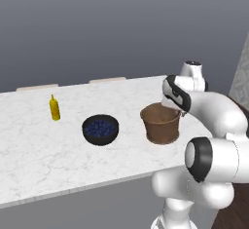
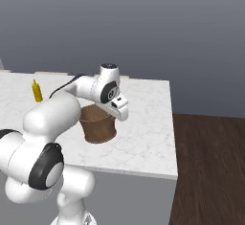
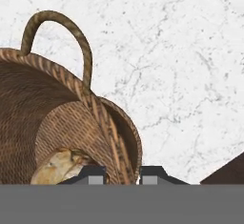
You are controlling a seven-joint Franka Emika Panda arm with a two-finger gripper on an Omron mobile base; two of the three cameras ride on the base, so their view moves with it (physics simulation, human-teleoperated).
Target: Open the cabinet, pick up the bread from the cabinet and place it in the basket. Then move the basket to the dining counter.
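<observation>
Nearest the hand camera, two dark fingertips [image 3: 95, 175] rise on either side of the basket [image 3: 71, 123] rim: one inside the woven wall, one outside. The claw [image 3: 122, 175] is pressed nearly together, pinching that rim between its tips.

Bread [image 3: 59, 167] lies inside the basket, low against the inner wall just left of the tips, golden-brown and partly cut off at the view's bottom. A looped handle arches up from the rim at the far side of the basket, and white marble shows beyond it.

From the left base view, the basket [image 1: 161, 123] stands upright on the dining counter [image 1: 44, 145], toward its right end, with the arm's wrist reaching over its right rim. A dark bowl of blueberries [image 1: 100, 129] sits just left of the basket, apart from it. A yellow bottle [image 1: 55, 108] stands upright farther left and a bit farther back.

From the right base view, the basket [image 2: 98, 126] is partly hidden behind the forearm; the hand comes down onto its right rim. Right of the counter [image 2: 143, 138] edge, dark wood floor [image 2: 210, 171] shows.
</observation>
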